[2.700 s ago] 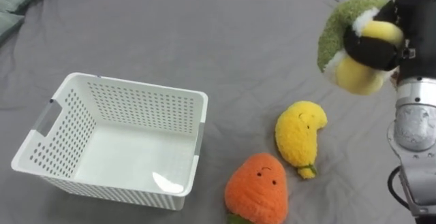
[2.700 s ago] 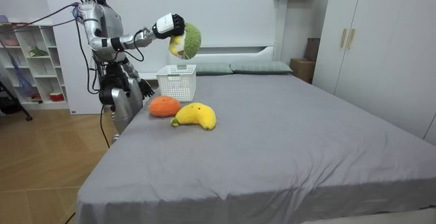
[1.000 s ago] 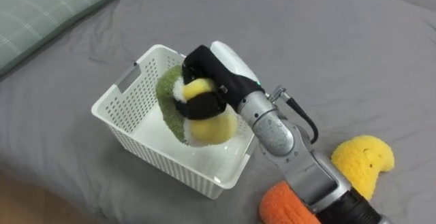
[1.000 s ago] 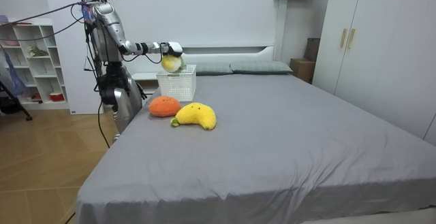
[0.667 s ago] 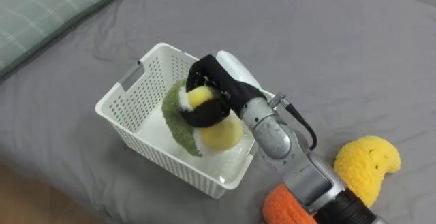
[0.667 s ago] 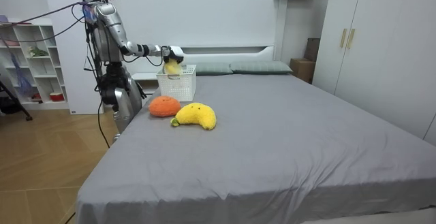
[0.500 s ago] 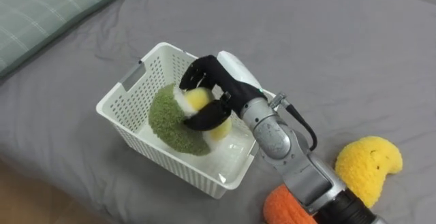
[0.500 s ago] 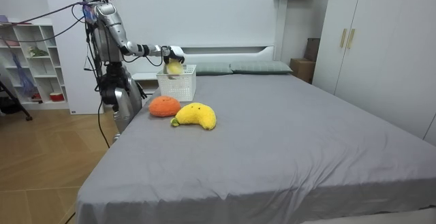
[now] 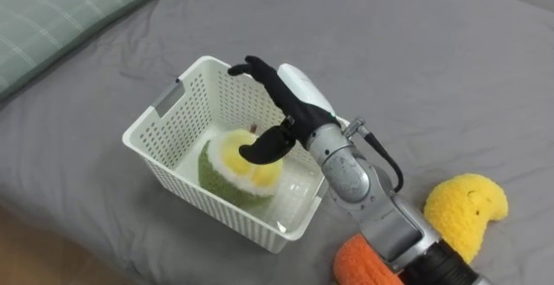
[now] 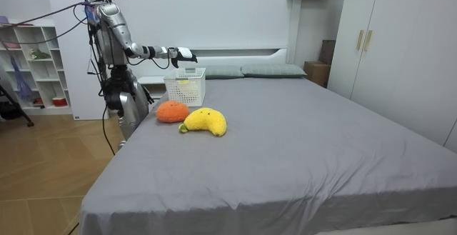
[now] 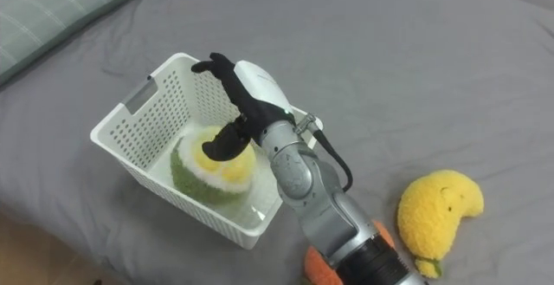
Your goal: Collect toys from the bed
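Item: green-and-yellow plush (image 9: 238, 168), just let go by my right robot hand (image 9: 294, 107), fingers now spread; lies in white basket (image 9: 195, 200). Orange plush (image 9: 368, 266) and yellow plush (image 9: 463, 216) still on bed (image 9: 415, 51).

A green-and-yellow plush toy (image 9: 235, 169) lies inside the white basket (image 9: 161, 117) on the grey bed (image 9: 415, 68); a yellow banana plush (image 9: 463, 211) and an orange plush (image 9: 362, 268) lie nearby.

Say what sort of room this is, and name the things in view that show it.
Most likely a bedroom: a wide bed under a grey sheet, pillows at its head, and a pale-doored wardrobe on the room view's right.
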`<state>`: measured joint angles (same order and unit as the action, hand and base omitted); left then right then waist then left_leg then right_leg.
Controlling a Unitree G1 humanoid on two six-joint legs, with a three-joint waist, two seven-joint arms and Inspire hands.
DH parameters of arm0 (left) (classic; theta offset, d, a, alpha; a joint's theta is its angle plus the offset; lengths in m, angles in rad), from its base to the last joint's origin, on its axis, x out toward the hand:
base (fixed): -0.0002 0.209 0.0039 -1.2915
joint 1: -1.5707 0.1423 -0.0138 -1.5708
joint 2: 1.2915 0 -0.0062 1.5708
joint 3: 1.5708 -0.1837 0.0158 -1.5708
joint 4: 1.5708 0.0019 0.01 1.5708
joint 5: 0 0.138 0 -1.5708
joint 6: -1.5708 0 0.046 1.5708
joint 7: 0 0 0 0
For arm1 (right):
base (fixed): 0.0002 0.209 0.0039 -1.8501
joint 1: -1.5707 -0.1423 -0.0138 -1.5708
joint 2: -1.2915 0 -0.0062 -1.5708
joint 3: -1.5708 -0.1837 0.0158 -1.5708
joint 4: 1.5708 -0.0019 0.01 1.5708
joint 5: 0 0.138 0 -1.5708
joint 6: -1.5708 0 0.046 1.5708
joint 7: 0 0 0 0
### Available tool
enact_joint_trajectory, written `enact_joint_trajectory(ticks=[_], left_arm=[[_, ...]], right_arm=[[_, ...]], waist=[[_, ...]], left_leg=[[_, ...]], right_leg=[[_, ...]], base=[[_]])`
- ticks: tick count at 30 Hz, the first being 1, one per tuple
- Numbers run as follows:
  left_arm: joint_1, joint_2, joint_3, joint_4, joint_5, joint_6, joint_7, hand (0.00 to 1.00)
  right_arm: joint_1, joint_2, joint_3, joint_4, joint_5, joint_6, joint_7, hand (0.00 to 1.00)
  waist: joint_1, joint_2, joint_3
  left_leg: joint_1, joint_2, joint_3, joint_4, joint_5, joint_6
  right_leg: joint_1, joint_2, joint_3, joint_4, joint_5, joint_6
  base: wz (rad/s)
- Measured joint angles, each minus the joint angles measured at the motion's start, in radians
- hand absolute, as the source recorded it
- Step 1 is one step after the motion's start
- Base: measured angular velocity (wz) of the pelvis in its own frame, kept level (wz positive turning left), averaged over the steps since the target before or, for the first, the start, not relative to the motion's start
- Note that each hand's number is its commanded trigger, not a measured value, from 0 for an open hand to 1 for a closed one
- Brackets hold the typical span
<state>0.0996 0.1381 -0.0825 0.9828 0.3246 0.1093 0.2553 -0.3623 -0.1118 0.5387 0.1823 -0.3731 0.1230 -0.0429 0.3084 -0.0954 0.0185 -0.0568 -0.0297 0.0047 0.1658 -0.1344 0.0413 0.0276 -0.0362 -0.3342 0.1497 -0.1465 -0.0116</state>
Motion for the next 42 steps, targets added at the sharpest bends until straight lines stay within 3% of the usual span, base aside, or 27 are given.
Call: enact_joint_trajectory(ticks=[12, 21, 23, 29, 31, 33, 35, 42], left_arm=[[-0.004, -0.001, 0.002, 0.001, -0.001, -0.009, -0.004, 0.0], [-0.003, 0.0, 0.011, 0.005, -0.001, -0.008, -0.004, 0.0], [0.006, -0.002, 0.029, 0.005, -0.001, -0.008, -0.004, 0.0], [0.032, -0.004, 0.079, 0.031, -0.001, -0.007, -0.003, 0.0], [0.03, -0.004, 0.102, 0.045, 0.0, -0.006, -0.003, 0.0], [0.035, -0.002, 0.121, 0.053, 0.0, -0.006, -0.003, 0.0], [0.049, -0.002, 0.128, 0.053, -0.002, -0.006, -0.003, 0.0], [0.057, -0.007, 0.126, 0.036, -0.002, -0.007, 0.0, 0.0]], right_arm=[[0.0, -0.013, -0.029, 0.0, 0.008, -0.023, -0.02, 0.0], [0.0, -0.017, -0.129, -0.075, 0.048, -0.044, -0.064, 0.0], [0.0, -0.023, -0.153, -0.077, 0.05, -0.059, -0.109, 0.0], [0.022, -0.065, -0.21, -0.114, 0.048, -0.059, -0.131, 0.0], [0.046, -0.081, -0.243, -0.158, 0.054, -0.06, -0.139, 0.0], [0.049, -0.097, -0.27, -0.171, 0.055, -0.062, -0.148, 0.0], [0.069, -0.108, -0.318, -0.194, 0.054, -0.064, -0.159, 0.0], [0.116, -0.122, -0.342, -0.198, 0.055, -0.07, -0.196, 0.0]], waist=[[-0.003, -0.002, 0.0034], [-0.015, -0.005, 0.0014], [-0.029, -0.006, 0.0009], [-0.086, -0.006, 0.0004], [-0.091, -0.004, -0.0004], [-0.108, -0.002, -0.0042], [-0.128, 0.003, -0.0143], [-0.181, 0.019, -0.0208]], left_leg=[[-0.002, 0.0, -0.002, -0.001, 0.0, 0.0], [0.001, 0.002, 0.011, 0.0, 0.0, 0.0], [0.009, 0.002, 0.016, -0.003, 0.0, 0.0], [0.03, 0.003, 0.028, -0.006, -0.001, 0.002], [0.033, 0.004, 0.035, -0.006, -0.001, 0.002], [0.033, 0.005, 0.041, -0.005, -0.001, 0.002], [0.037, 0.007, 0.051, -0.005, -0.002, 0.002], [0.052, 0.016, 0.075, -0.017, -0.002, 0.001]], right_leg=[[0.0, 0.001, 0.0, 0.0, 0.0, 0.0], [-0.008, 0.001, 0.012, 0.0, 0.0, 0.0], [-0.005, 0.001, 0.031, 0.0, 0.0, 0.0], [0.011, 0.001, 0.036, 0.001, 0.0, 0.0], [0.011, 0.001, 0.04, 0.001, 0.0, 0.0], [0.011, 0.002, 0.052, 0.002, 0.0, 0.0], [0.009, 0.003, 0.062, 0.003, 0.002, 0.001], [0.008, 0.007, 0.084, 0.017, 0.003, 0.0]], base=[[0.0], [-0.03], [-0.07], [-0.06], [-0.09], [-0.12], [-0.1], [-0.11]])
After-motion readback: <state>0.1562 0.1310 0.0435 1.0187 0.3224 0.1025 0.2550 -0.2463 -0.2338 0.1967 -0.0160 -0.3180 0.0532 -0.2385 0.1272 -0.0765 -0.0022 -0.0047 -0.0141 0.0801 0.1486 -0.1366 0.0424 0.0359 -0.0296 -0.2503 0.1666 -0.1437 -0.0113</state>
